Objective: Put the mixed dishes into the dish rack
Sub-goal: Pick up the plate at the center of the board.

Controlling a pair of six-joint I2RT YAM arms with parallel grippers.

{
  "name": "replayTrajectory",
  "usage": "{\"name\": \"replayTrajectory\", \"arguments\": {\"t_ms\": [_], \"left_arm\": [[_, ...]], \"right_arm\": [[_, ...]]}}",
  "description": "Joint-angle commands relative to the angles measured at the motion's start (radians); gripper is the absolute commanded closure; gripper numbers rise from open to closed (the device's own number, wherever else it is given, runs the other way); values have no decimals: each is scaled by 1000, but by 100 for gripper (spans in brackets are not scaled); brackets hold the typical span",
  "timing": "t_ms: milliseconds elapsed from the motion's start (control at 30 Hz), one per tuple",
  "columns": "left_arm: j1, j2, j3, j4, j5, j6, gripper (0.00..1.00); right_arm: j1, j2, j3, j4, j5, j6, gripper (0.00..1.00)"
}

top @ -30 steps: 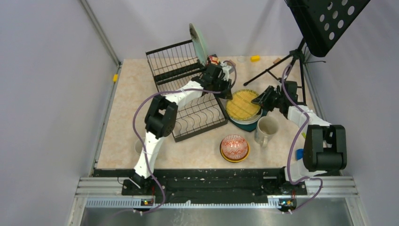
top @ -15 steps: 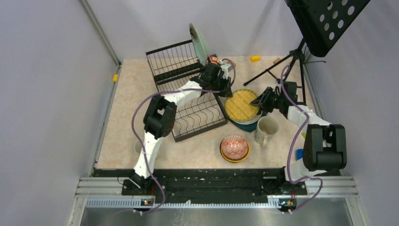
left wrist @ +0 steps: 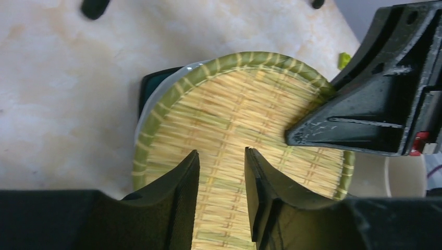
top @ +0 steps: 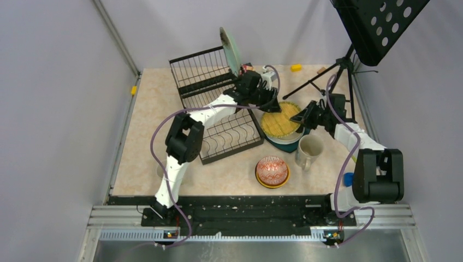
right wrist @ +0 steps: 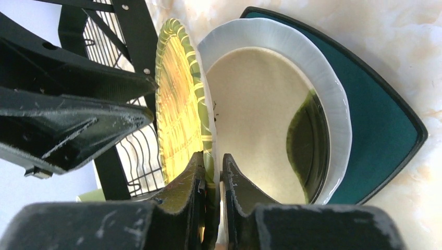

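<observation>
A cream-yellow woven-pattern plate (top: 280,120) tilts up off a white plate (right wrist: 271,99), which lies on a dark teal plate (right wrist: 388,122). My right gripper (right wrist: 213,159) is shut on the yellow plate's (right wrist: 180,104) green rim at its right edge. My left gripper (left wrist: 221,153) hovers open over the face of the yellow plate (left wrist: 234,99), with nothing between its fingers. The black wire dish rack (top: 215,106) stands to the left, with a pale teal plate (top: 230,50) upright in its upper section. A cream mug (top: 309,150) and a red-patterned bowl (top: 271,170) sit nearer.
A black music stand (top: 377,24) on a tripod (top: 322,79) rises at the back right, close to my right arm. A yellow block (top: 296,67) lies by the back wall. The two grippers almost touch over the plate stack.
My right gripper has shut on the yellow plate's rim. My left gripper has opened wider and shifted slightly back and right. The plate now stands more tilted.
</observation>
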Motion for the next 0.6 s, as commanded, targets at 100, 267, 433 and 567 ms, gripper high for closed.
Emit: {"name": "replayTrajectory", "arguments": {"t_ms": [100, 267, 433, 567], "left_arm": [[-10, -120, -7, 52, 30, 2, 50], [-10, -173, -27, 50, 13, 28, 43], [-12, -247, -84, 74, 13, 54, 37], [-12, -311, -139, 90, 15, 86, 28]], "right_arm": [[8, -117, 102, -81, 79, -78, 100], [8, -168, 142, -161, 151, -137, 100], [8, -216, 174, -209, 217, -175, 100], [8, -260, 190, -235, 266, -197, 100]]}}
